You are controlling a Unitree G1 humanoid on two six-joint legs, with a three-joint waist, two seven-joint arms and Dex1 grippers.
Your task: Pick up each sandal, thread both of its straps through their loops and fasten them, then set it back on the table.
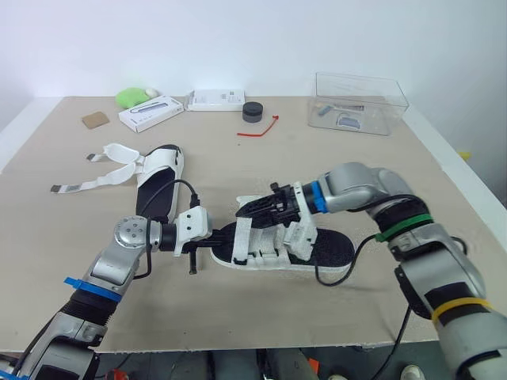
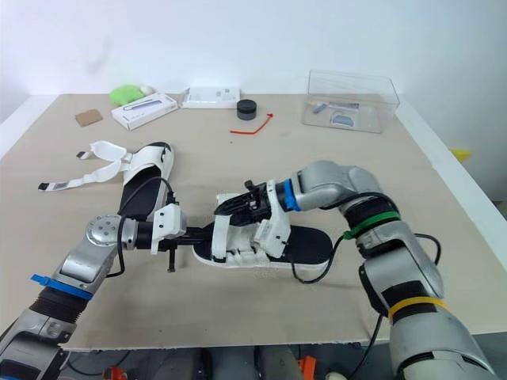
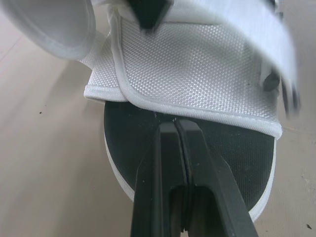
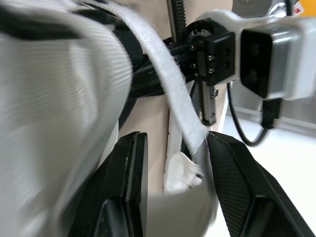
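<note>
A white-strapped sandal with a black insole [image 1: 329,247] lies mid-table between my two arms. My left gripper [image 3: 175,123] is shut, its tips resting against the hem of the sandal's white mesh upper [image 3: 197,64] over the toe end. From the other side, my right gripper [image 4: 175,143] is open at the sandal's straps, and a white strap [image 4: 173,94] runs between its fingers, closer to one finger [image 4: 232,168]. A second sandal [image 1: 158,186] lies to the left rear, its two straps [image 1: 103,170] loose and spread on the table.
Along the table's back edge stand a clear plastic box [image 1: 360,103], a black round puck [image 1: 252,112], a red tie [image 1: 257,129], two white boxes [image 1: 150,112], a green object [image 1: 133,96] and a brown card [image 1: 95,119].
</note>
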